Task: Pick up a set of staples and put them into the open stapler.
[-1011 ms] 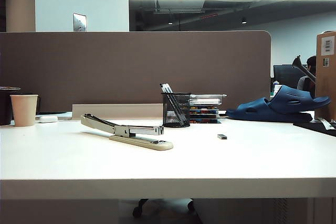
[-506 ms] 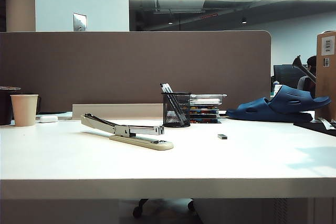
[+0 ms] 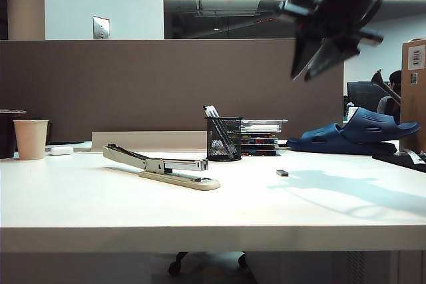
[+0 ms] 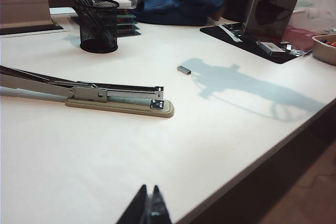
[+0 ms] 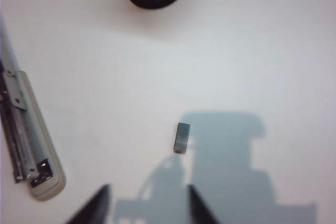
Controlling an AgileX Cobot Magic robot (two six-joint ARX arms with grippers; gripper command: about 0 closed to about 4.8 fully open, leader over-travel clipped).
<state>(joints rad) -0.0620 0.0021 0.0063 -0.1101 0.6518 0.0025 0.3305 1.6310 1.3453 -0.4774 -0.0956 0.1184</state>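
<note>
Readable writing is scarce: the dark box (image 4: 270,6) at the worktop's far right side carries white characters beside a picture of a face mask, too small to make out, and a cardboard carton (image 3: 413,91) at the exterior view's right edge bears a barcode label. The worktop (image 3: 219,207) is a smooth, pale, glossy slab backed by a grey-brown partition (image 3: 166,84), with a long ceiling light strip in the dim office behind. The stapler (image 3: 161,166) lies open left of centre, its arm raised away from the cream base. The set of staples (image 3: 281,173) lies flat on bare surface, well apart from the stapler and in front of the mesh pen cup (image 3: 223,139). A paper cup (image 3: 30,139) stands near the left edge and a blue slipper (image 3: 356,134) rests at the back right. The right end effector (image 3: 316,54) hangs high above the staples, its fingers spread and holding nothing. The left end effector (image 4: 148,208) sits low near the worktop's front edge, its tips pressed together, empty. Wide open surface surrounds the staples toward the front.
</note>
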